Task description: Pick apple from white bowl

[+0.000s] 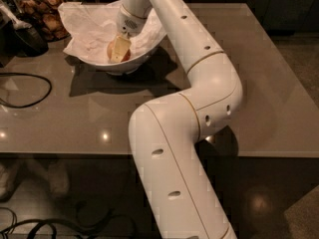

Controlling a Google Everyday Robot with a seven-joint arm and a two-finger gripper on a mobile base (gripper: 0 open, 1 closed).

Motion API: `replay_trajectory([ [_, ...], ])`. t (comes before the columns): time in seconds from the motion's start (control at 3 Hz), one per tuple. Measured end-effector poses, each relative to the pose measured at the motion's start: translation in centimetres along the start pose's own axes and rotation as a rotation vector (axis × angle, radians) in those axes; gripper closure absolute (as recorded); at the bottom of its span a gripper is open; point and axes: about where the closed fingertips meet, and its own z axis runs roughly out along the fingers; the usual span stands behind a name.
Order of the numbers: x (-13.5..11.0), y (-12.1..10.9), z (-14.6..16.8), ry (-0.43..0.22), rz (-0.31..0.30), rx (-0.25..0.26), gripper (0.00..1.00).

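The white bowl, lined with crumpled white paper, stands at the back left of the grey table. The small reddish-orange apple lies inside it, mostly hidden. My gripper reaches down into the bowl from the long white arm and sits right on the apple, covering its middle. Only slivers of the apple show on either side of the gripper.
A dark jar of brown snacks stands just left of the bowl at the table's back edge. A black object and a looped black cable lie at the left. My arm's elbow hangs over the table's front half.
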Motion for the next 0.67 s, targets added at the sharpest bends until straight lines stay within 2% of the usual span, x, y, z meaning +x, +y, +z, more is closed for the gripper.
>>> replay_trajectory([
  [0.33,-3.4,0.7,-3.3,-0.03,-0.031,0.046,1.0],
  [0.67,-6.6,2.4,-6.1,-0.072,-0.097,0.05,1.0],
])
